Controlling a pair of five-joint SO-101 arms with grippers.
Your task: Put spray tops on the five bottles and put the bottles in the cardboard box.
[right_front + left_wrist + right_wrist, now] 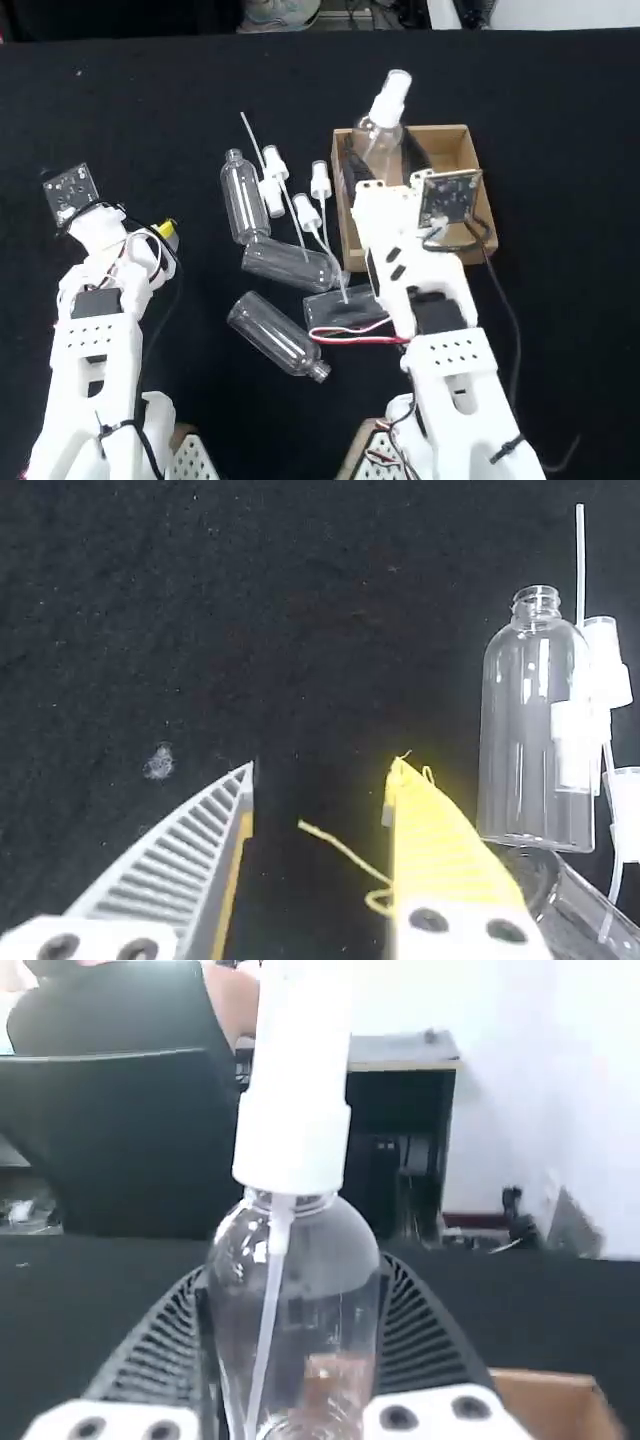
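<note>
Well left of the cardboard box (462, 150), the left jaws stand apart over the worktop (150, 100). Uncapped bottles (243, 195) lie beside the box. Above it, the right jaws clamp the capped bottle (380, 130) upright; released there, it may topple out.

1. Tabletop (120, 100): black matte covering, flecked with lint.
2. Cardboard box (452, 133): open-topped, flat on the tabletop at 2 o'clock from centre.
3. Bottle A (243, 205): clear, uncapped, lying at 10 o'clock, neck toward 12 o'clock.
4. Bottle B (290, 265): clear, on its side near centre, just beside bottle A's base.
5. Bottle C (275, 338): clear, uncapped, lying at 7 o'clock, neck toward 4 o'clock.
6. Bottle D (335, 308): clear, lying at 6 o'clock.
7. Spray tops (307, 213): white, loose, dip tubes attached, between bottle A and the cardboard box.
</note>
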